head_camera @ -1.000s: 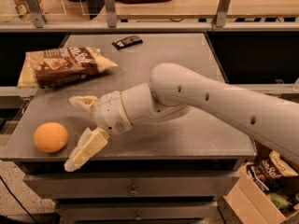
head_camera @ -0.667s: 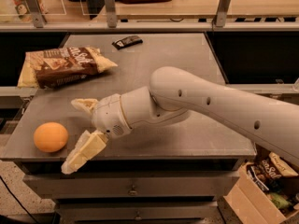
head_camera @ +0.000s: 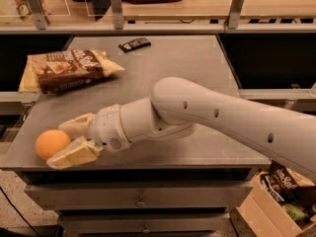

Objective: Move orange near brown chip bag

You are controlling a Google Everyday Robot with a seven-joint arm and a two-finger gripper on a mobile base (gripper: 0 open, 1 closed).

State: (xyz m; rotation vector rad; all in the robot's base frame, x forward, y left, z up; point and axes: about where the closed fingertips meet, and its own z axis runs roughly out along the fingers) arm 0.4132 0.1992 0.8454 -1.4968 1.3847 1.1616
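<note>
The orange (head_camera: 50,143) sits at the front left corner of the grey table (head_camera: 177,68). My gripper (head_camera: 63,143) reaches in from the right, its two cream fingers (head_camera: 74,154) open on either side of the orange, one behind it and one in front. The brown chip bag (head_camera: 69,70), dark brown with cream-yellow ends, lies flat at the table's back left, well apart from the orange.
A small flat black wrapper (head_camera: 134,44) lies near the table's back edge. A railing with posts (head_camera: 116,6) runs behind the table. A cardboard box (head_camera: 281,201) with snack bags stands on the floor at the lower right. My arm spans the table's front right.
My gripper has moved left toward the orange, so its open fingers now flank the fruit. The orange and the chip bag have not moved.
</note>
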